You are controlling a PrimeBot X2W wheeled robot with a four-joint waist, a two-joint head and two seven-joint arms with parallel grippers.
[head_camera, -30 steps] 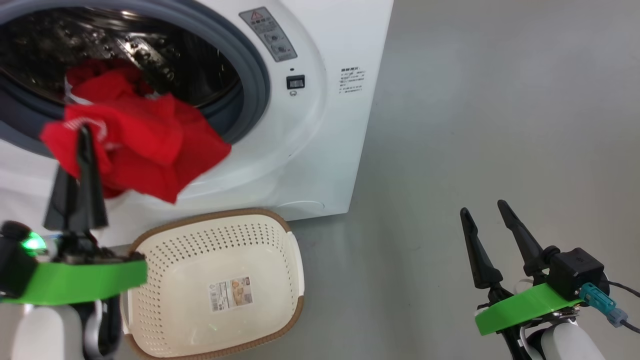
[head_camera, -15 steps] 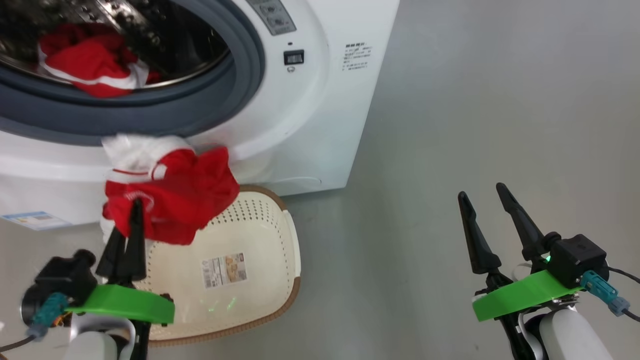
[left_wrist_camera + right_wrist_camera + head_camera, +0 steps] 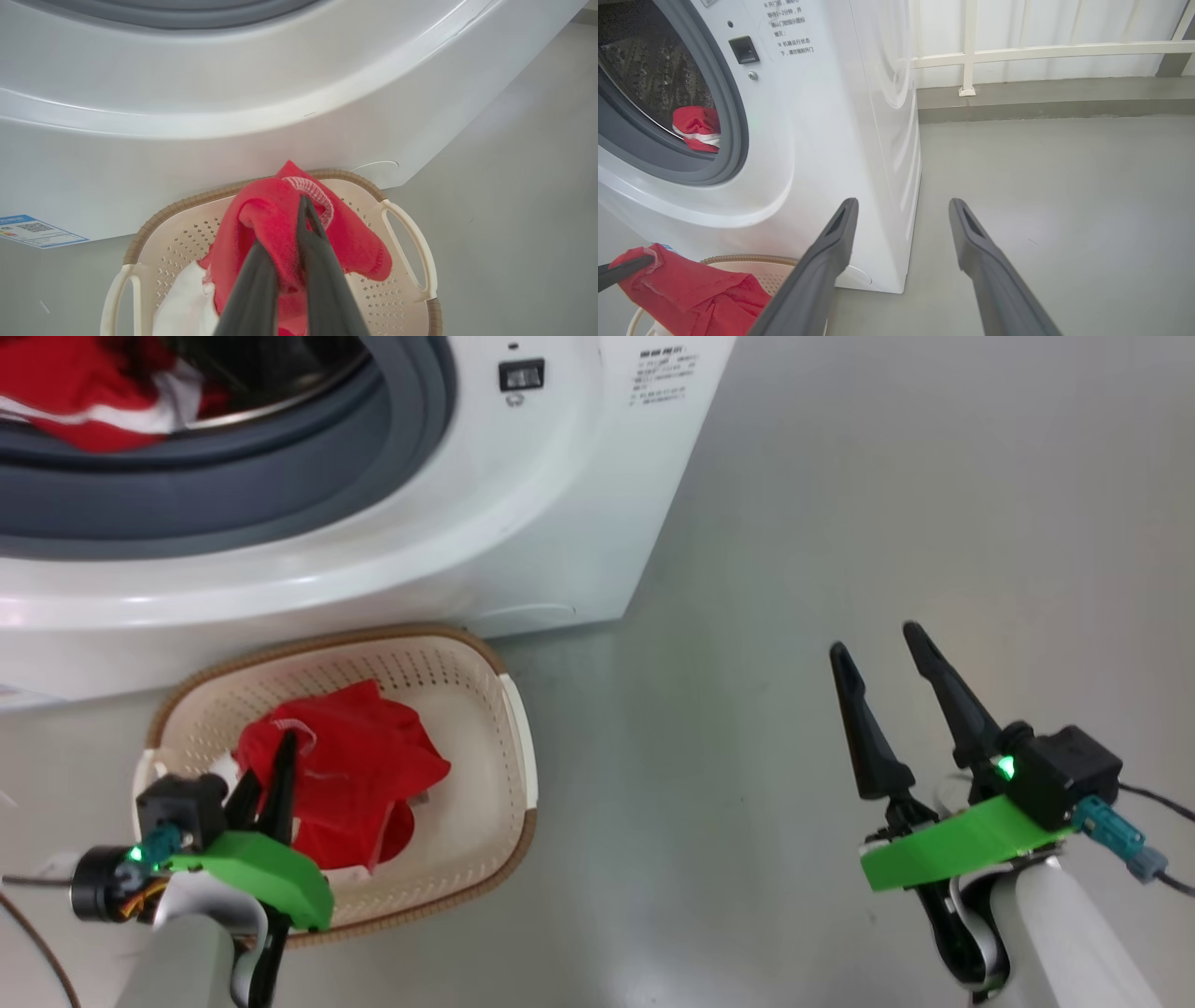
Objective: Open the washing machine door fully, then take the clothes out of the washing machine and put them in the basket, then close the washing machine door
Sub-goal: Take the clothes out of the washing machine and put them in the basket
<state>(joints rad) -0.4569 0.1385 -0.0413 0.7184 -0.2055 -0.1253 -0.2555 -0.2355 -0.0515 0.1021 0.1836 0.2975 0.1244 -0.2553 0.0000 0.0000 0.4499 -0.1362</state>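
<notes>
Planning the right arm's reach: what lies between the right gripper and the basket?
Bare grey floor, nothing else, between the right gripper and the basket, in the head view.

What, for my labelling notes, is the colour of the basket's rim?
Brown, woven-looking, on the cream basket; clearest in the left wrist view.

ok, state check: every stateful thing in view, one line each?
left gripper: shut on the held garment, over the basket.
right gripper: open, empty, above bare floor.
held garment: red, bunched, hanging into the basket, not yet released.
basket: upright on the floor by the machine's front.
washing machine: mouth uncovered, gasket exposed.
clothes in drum: red and white, lying at the drum's front edge.
</notes>
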